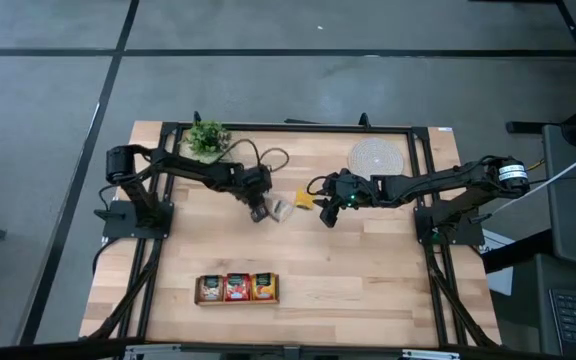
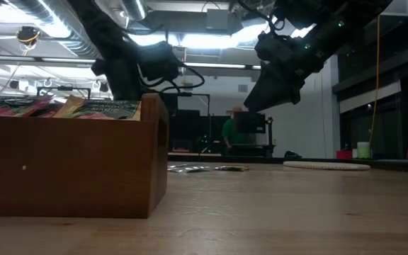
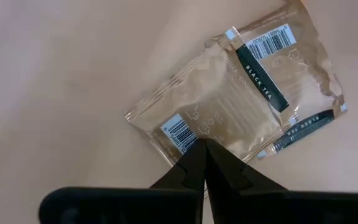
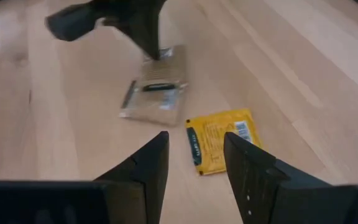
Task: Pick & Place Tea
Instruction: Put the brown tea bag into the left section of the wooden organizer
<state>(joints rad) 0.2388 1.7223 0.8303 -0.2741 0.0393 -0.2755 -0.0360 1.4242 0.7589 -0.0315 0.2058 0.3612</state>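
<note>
Two pale tea sachets (image 3: 219,109) lie overlapping and flat on the wooden table (image 1: 368,270), shown too in the high view (image 1: 282,208) and the right wrist view (image 4: 157,90). My left gripper (image 3: 204,149) is shut and points steeply down at the edge of the nearer one. A yellow tea sachet (image 4: 219,146) lies flat beside them (image 1: 305,199). My right gripper (image 4: 194,165) hovers open well above and short of it, touching nothing. The wooden tray (image 1: 238,299) near the front edge holds more sachets in its three compartments. My left gripper comes from above, slanting down, with its shut fingertips (image 3: 194,158) at the barcode edge (image 3: 180,132) of the nearer pale sachet. I cannot tell whether the tips touch that edge. Both sachets lie flat on the table.
A round woven mat (image 1: 376,157) lies at the back right and a small green plant (image 1: 206,138) at the back left. Bare wood spreads between the sachets and the tray. In the low view the tray (image 2: 69,163) fills the left foreground.
</note>
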